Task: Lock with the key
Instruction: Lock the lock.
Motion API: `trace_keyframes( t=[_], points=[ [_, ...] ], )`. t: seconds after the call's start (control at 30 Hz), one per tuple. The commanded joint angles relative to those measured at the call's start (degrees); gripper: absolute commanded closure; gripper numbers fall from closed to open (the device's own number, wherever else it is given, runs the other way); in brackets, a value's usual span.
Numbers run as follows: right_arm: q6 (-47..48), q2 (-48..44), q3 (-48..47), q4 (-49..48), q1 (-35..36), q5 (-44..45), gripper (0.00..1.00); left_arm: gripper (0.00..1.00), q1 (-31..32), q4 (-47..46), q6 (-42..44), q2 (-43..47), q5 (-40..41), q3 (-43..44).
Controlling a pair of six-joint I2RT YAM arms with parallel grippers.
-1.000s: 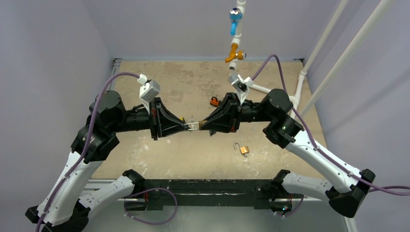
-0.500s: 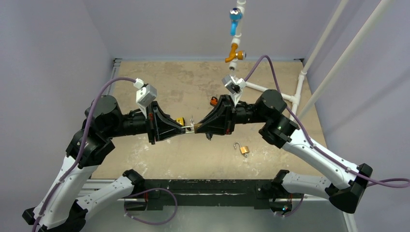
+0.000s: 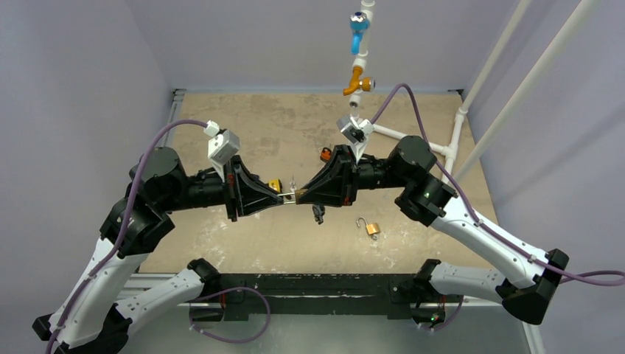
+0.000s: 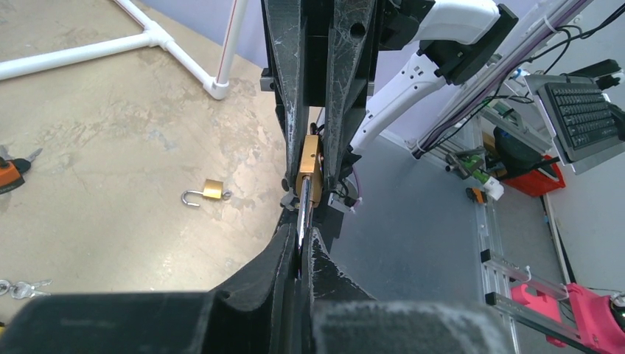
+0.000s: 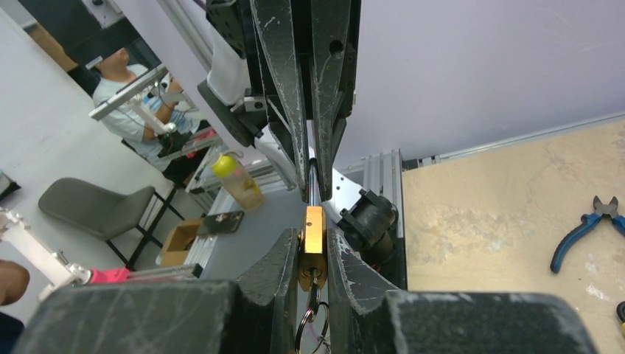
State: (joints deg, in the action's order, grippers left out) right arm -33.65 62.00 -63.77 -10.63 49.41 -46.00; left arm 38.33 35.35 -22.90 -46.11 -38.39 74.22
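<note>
Mid-air over the table (image 3: 243, 125), the padlock (image 5: 314, 247) hangs between both arms. The right tool (image 3: 301, 195), reaching in from 3 o'clock, pinches its brass body, and the left tool (image 3: 284, 196), from 9 o'clock, is pressed tight on the shackle (image 4: 302, 214). A key ring (image 5: 312, 324) dangles beneath. I'd push straight along the shackle, no twisting, until it seats. A spare padlock (image 3: 371, 228) lies at 4 o'clock. I see no containers on the table.

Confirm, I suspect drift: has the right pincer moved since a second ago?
Yes: the right pincer slid slightly left, away from the loose padlock on the table.
</note>
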Motion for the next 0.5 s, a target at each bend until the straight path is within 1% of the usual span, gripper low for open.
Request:
trace_keyframes(
  t=[0.0,0.3,0.47],
  points=[
    [0.9,1.5,-3.4,-2.2,3.0,1.7,1.0,1.0,1.3,-4.3,0.9,-2.8,2.8,-1.2],
    [1.9,1.6,-3.4,-1.2,3.2,2.5,1.0,1.0,2.3,-4.2,1.2,-3.6,3.8,-0.8],
    [2.9,1.3,-3.0,-0.6,3.2,3.2,1.0,1.0,2.3,-2.4,1.9,-3.5,7.3,-0.8]
  ],
)
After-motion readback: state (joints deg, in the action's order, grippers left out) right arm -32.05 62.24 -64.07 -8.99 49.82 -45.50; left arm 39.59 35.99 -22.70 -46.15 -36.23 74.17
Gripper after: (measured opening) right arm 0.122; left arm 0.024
